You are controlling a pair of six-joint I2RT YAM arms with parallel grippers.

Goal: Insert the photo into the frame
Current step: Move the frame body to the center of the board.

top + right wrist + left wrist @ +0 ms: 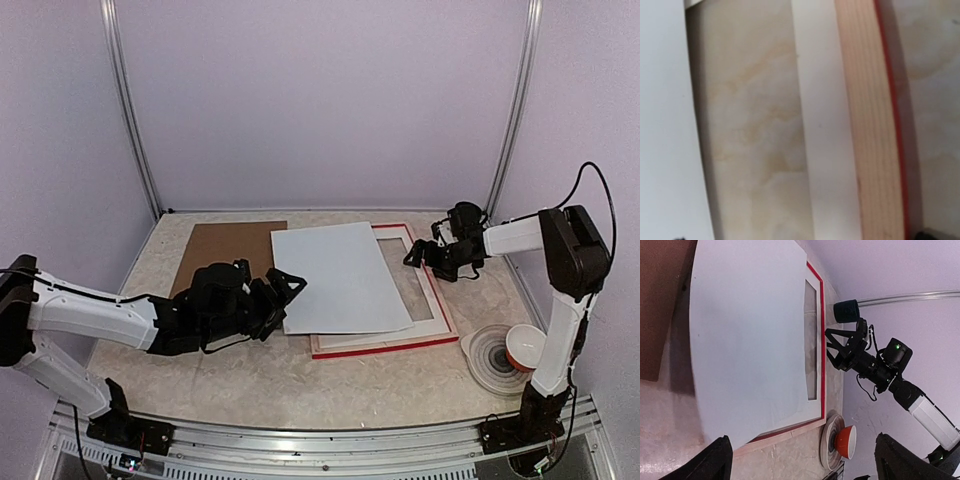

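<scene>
The photo (pixel 335 278) lies face down and askew across the left part of the frame (pixel 400 345). Its plain white back is up, and its left edge juts past the frame onto the marble-patterned table (pixel 300 390). The frame rests flat, pale wood back upward, with a thin red line showing along its outer edges. A white mat (pixel 825 125) sits inside it, and the table's pattern shows through the uncovered part of the window.

The left gripper (pixel 283 297) is raised above the table at the frame's left, just beside the photo's overhanging edge. Its jaws are spread wide with nothing between them. In the wrist view its dark fingertips (pixel 715 460) stand far apart at the bottom corners.

The right gripper (pixel 415 255) hangs over the frame's right rail near the far corner. Its jaws are also wide and empty. Whether it touches the wood cannot be told.

A brown backing board (pixel 225 255) lies flat to the frame's left, partly under the photo's far-left corner. To the frame's right, near its front corner, an orange bowl (pixel 522 348) rests tilted on a stack of plates (pixel 490 365).
</scene>
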